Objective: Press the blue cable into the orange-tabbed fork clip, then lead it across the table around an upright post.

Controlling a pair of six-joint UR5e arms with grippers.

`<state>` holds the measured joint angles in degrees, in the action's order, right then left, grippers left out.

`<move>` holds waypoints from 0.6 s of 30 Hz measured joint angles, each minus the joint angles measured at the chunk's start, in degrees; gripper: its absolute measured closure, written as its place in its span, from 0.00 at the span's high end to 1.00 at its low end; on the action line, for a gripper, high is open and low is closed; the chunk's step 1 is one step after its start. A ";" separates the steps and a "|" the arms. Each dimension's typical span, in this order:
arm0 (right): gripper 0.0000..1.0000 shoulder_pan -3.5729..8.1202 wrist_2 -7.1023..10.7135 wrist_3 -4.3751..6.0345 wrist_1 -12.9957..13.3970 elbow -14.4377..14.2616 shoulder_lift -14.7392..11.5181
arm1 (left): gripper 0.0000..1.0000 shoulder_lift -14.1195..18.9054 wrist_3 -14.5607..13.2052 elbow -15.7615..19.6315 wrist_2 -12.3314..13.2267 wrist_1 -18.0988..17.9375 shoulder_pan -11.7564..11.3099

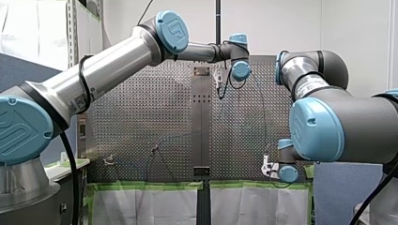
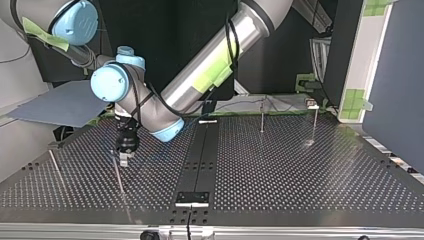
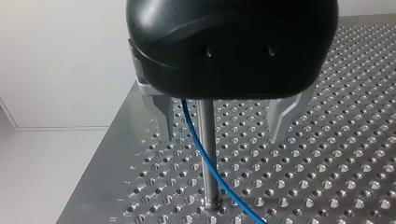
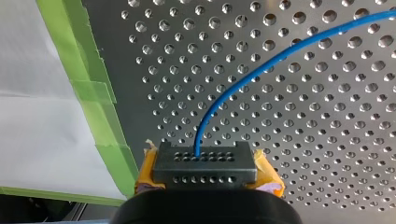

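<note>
Left arm (image 1: 117,61) enters front view at 9 o'clock and stretches toward 12 o'clock, wrist bent down. Left gripper (image 3: 220,138) points down, metal fingers (image 3: 164,116) spread apart. Right arm (image 1: 338,122) enters at 3 o'clock, folded, wrist low at 4 o'clock. Right gripper (image 4: 207,173): yellow pads (image 4: 267,176) clamped on black block (image 4: 205,158).

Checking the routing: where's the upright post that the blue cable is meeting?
In the left wrist view the upright post stands on the perforated table between the open fingers of my left claw, the blue cable running down close past it.
</note>
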<state>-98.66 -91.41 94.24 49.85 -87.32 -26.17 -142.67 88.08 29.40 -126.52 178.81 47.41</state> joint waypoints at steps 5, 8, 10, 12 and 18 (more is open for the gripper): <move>0.00 -0.05 0.00 0.00 0.00 0.00 0.00 | 1.00 0.00 0.62 -0.12 0.29 0.45 -0.18; 0.00 -0.08 0.00 0.00 -0.05 0.00 0.00 | 1.00 0.00 1.02 -0.19 0.48 0.62 -0.25; 0.00 -0.08 0.00 0.00 -0.07 -0.01 0.00 | 1.00 0.00 1.40 -0.27 0.69 0.82 -0.26; 0.00 -0.08 0.00 0.00 -0.08 -0.01 0.01 | 1.00 0.02 1.79 -0.42 0.91 1.18 -0.31; 0.00 -0.11 0.05 -0.01 -0.15 0.00 0.01 | 1.00 0.22 2.31 -0.45 1.26 2.87 -0.43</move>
<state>-98.78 -91.37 94.23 49.70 -87.32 -26.16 -142.46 90.38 28.95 -125.26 181.68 46.98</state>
